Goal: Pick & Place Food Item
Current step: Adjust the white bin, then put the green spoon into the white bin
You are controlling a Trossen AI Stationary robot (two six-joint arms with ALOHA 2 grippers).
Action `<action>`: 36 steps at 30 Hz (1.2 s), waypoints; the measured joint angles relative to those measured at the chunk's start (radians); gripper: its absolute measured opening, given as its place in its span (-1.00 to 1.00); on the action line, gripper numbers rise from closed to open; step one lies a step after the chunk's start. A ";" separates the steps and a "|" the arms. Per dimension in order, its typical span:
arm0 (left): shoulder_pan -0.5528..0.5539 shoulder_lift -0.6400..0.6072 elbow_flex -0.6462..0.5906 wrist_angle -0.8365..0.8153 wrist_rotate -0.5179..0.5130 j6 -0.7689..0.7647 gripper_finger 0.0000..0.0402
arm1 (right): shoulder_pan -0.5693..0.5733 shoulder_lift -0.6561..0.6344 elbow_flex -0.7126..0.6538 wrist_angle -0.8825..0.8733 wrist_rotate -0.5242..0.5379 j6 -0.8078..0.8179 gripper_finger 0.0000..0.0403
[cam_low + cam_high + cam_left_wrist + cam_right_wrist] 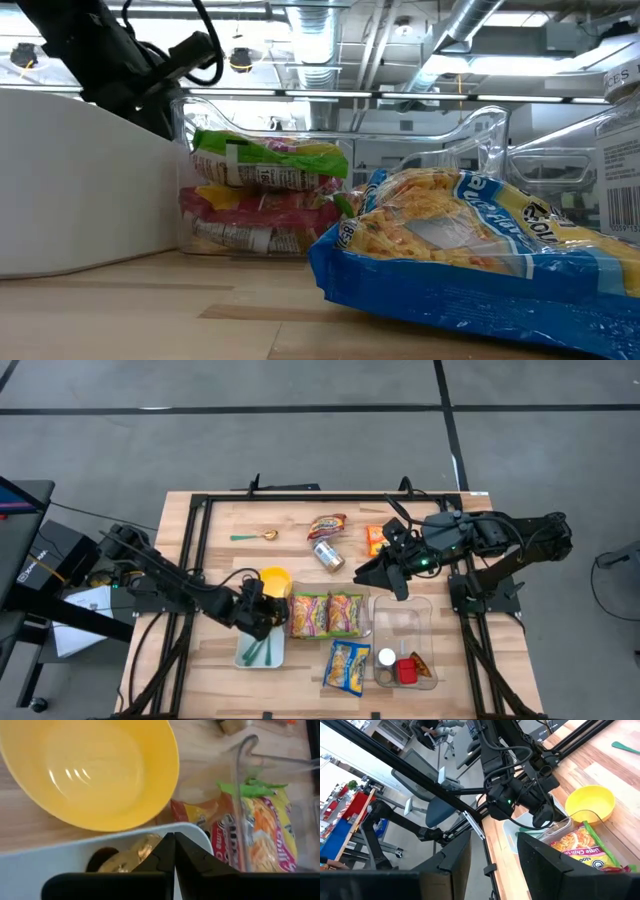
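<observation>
High view: R gripper hangs above the wooden table, approx 1 o'clock off the red-and-green noodle packets, which lie side by side in a clear plastic bin at table centre. Pincer is apart w/ nothing between the fingers; right wrist view confirms daylight in the gap.

L gripper sits at 9 o'clock from the bin, over the white tray, just below the yellow plastic bowl. Its fingers are pressed together on a gold spoon. It's moving.

Other food nr the R gripper:
- silver can on its side, 12 o'clock from the bin
- orange packet, 1 o'clock
- blue-and-yellow pasta bag, 5 o'clock

Can't tell for sure which item is the target. Best guess is a noodle packet, since the wrist cam looks that way.

Handling, my judgement:
- Packets prob light, soft and crinkly, w/ slick film, so they'll buckle if pinched mid-face.
- Contents are brittle, so go easy on squeeze.
- Take hold across a short end or side seam, where the film bunches and grips.
- Bin wall crowds the outer packet, so come in from above, not the side.
- Can, if that's it: rigid, heavier, rolls. Grip across the body.
</observation>
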 joint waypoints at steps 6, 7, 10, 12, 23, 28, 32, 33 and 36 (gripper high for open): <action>-0.059 -0.036 0.001 0.009 0.019 0.003 -1.00 | 0.000 0.000 0.000 0.000 0.000 0.000 -0.23; -0.071 -0.048 0.001 0.004 0.021 0.007 -1.00 | 0.000 0.000 0.000 0.000 0.000 0.000 -0.23; -0.097 -0.100 0.001 0.003 0.013 0.064 -1.00 | 0.000 0.000 0.000 0.002 0.000 0.000 -0.23; -0.110 -0.147 0.000 -0.004 0.002 0.148 -1.00 | 0.000 0.000 0.000 0.002 0.001 -0.001 -0.23; -0.097 -0.455 0.001 0.002 -0.204 0.822 -0.98 | -0.043 -0.020 0.000 -0.047 0.085 -0.026 -0.23; -0.016 -0.585 0.001 -0.035 -0.277 1.031 -0.87 | -0.055 -0.035 0.001 -0.073 0.184 0.012 -0.23; 0.078 -0.654 0.001 -0.029 -0.274 1.239 -0.69 | -0.056 -0.038 -0.001 -0.077 0.261 0.034 -0.23; 0.103 -0.667 0.001 -0.030 -0.271 1.280 -0.64 | -0.056 -0.039 -0.001 -0.077 0.281 0.042 -0.23; 0.186 -0.686 0.001 -0.032 -0.225 1.397 -0.49 | -0.056 -0.038 -0.001 -0.079 0.327 0.071 -0.23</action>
